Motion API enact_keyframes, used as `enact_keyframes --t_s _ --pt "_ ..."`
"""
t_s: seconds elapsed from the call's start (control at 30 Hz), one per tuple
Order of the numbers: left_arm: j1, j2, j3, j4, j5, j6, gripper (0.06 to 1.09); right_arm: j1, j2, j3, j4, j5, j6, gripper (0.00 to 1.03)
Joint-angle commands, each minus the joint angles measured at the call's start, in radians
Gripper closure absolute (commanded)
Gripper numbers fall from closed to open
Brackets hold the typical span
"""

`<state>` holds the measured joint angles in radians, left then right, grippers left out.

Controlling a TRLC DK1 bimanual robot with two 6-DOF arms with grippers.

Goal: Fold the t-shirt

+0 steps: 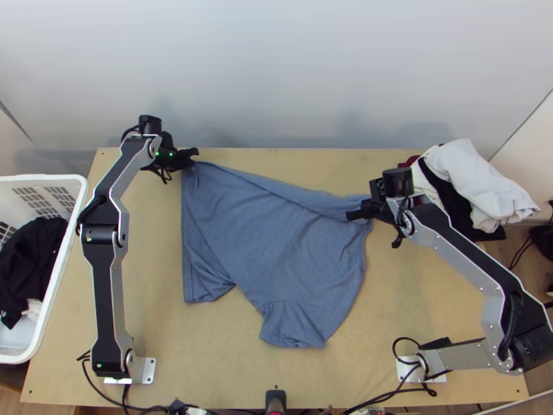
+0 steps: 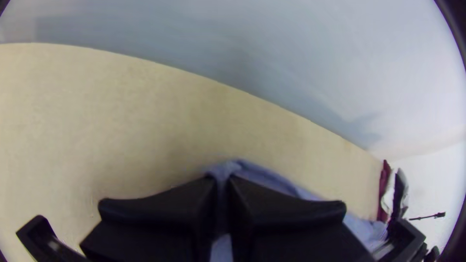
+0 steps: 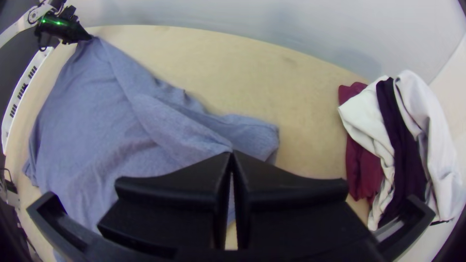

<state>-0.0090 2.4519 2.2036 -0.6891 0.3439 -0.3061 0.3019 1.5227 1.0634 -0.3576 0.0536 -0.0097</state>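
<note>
The blue-grey t-shirt (image 1: 276,242) lies on the table, mostly spread, with a folded-over strip along its far edge and a sleeve toward the near side. At its far left corner my left gripper (image 1: 193,153) is shut on the cloth; in the left wrist view a pinch of shirt (image 2: 223,170) stands between the fingers of the left gripper (image 2: 222,180). My right gripper (image 1: 354,214) is at the shirt's right edge, and in the right wrist view the right gripper (image 3: 232,154) is shut on the edge of the folded layer of the t-shirt (image 3: 179,126).
A white basket (image 1: 72,228) with dark clothes (image 1: 31,263) stands at the left. A pile of white, black and dark red clothes (image 1: 463,180) lies at the far right corner, beyond the right gripper. Bare table (image 1: 214,360) lies in front of the shirt.
</note>
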Motion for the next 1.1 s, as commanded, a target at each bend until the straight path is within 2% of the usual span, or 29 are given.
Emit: enact_keyframes --t_s 0.0,0.17,0.3,0.43,0.63,0.87,1.07 --pt "-0.003 -0.080 -0.002 -0.081 0.182 -0.054 1.04 -0.003 0.025 0.000 0.031 0.020 -0.012 1.00" --pt "0.030 -0.208 -0.008 -0.105 0.168 -0.077 1.04 -0.001 0.017 -0.008 0.031 0.025 -0.015 1.00" --pt "0.046 -0.338 -0.085 -0.138 0.072 0.004 1.04 -0.004 -0.009 -0.025 0.029 0.023 0.013 1.00" --pt "0.055 -0.450 -0.282 -0.105 0.000 0.119 1.04 -0.009 -0.030 -0.029 -0.034 -0.041 0.060 1.00" --pt "0.027 -0.665 -0.709 0.048 -0.037 0.243 1.04 -0.010 -0.049 -0.048 -0.169 -0.052 0.051 1.00" --pt "-0.025 -0.806 -0.921 0.102 -0.097 0.213 1.04 -0.061 -0.133 -0.066 -0.268 -0.074 0.043 1.00" --pt "-0.040 -0.958 -1.027 0.118 -0.103 0.167 1.04 -0.080 -0.219 -0.051 -0.334 -0.092 0.042 1.00"
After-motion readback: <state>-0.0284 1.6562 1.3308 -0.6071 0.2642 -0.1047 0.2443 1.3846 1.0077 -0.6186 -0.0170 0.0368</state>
